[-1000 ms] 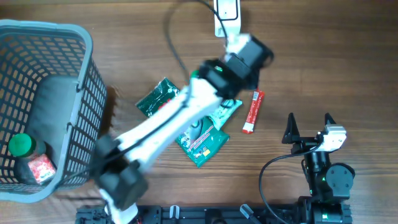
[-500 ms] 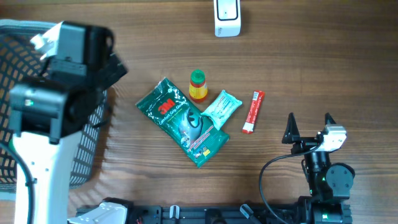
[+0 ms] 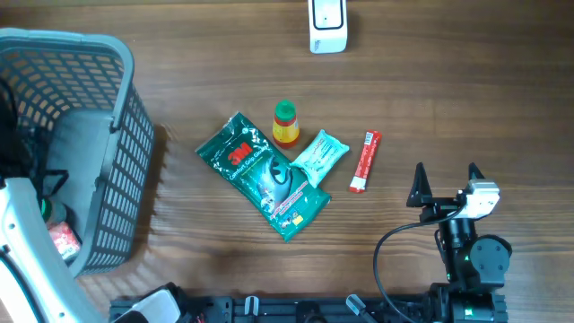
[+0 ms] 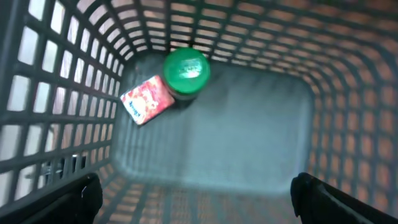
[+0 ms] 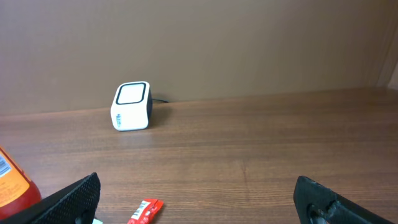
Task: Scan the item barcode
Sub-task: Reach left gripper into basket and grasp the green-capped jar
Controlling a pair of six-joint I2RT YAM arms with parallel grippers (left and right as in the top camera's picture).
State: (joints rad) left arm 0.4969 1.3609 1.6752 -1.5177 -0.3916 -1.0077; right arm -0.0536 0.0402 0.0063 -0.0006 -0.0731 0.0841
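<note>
Basket (image 4: 348, 93) floor: bottle (image 4: 168, 87) stands upright, cap (image 4: 186, 70) up.

Basket (image 3: 126, 135) at the left of the table (image 3: 466, 81), jar (image 4: 186, 71) inside it. Mid-table: pouch (image 3: 260, 175), small bottle (image 3: 285, 124) touching behind it, packet (image 3: 320, 157) against its right, sachet (image 3: 364, 161) further right, apart. Scanner (image 3: 326, 27) behind all, far edge.
</note>
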